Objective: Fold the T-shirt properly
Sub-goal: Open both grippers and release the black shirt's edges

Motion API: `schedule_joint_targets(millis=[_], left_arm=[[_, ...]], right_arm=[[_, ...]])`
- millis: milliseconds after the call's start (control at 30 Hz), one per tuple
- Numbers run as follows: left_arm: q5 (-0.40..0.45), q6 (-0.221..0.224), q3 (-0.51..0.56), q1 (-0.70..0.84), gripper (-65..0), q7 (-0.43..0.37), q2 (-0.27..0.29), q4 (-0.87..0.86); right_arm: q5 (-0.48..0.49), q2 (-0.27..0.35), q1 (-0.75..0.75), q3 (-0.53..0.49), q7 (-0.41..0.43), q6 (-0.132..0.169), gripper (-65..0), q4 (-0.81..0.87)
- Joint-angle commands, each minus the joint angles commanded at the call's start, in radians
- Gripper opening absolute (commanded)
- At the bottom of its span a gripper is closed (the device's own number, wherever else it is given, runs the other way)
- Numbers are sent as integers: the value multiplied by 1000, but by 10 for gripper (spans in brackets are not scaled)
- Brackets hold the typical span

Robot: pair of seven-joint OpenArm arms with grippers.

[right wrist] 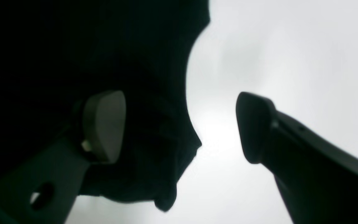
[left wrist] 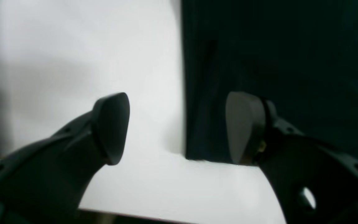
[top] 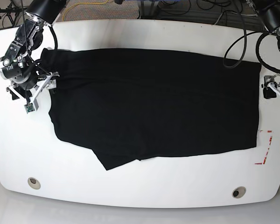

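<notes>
The T-shirt [top: 154,102] lay half-folded on the desk [top: 130,186]. Both hands, left hand [left wrist: 177,127] and right hand [right wrist: 179,127], gaped wide astride opposite edges, holding nothing. Next, probably, each should close on cloth.

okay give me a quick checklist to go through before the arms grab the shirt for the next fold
1. Left gripper open: ok, jaws wide apart.
2. Right gripper open: ok, jaws wide apart.
3. Left gripper lined up on the T-shirt edge: ok, one finger over cloth, one over the table, near a corner.
4. Right gripper lined up on an edge: ok, it straddles a rumpled edge.
5. Shirt lying flat: not ok, a flap sticks out at the front edge.
6. Cloth already between fingers: cannot tell how high the grippers sit.
</notes>
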Motion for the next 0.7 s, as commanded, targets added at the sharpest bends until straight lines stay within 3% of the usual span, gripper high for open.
schedule_joint_targets(millis=[367,500,700], left_arm=[[6,-9,-6,61,-197,-18,21,23],[8,-9,38,107,-197,-92,58,23],[8,-9,92,183,-199,-203,91,23]], right_arm=[[129,-71,-32,252,-97,0,-119,34],[186,-81,-63,322,-116,0,-119,29],[227,-84,-110,334,-116,0,-119,3]])
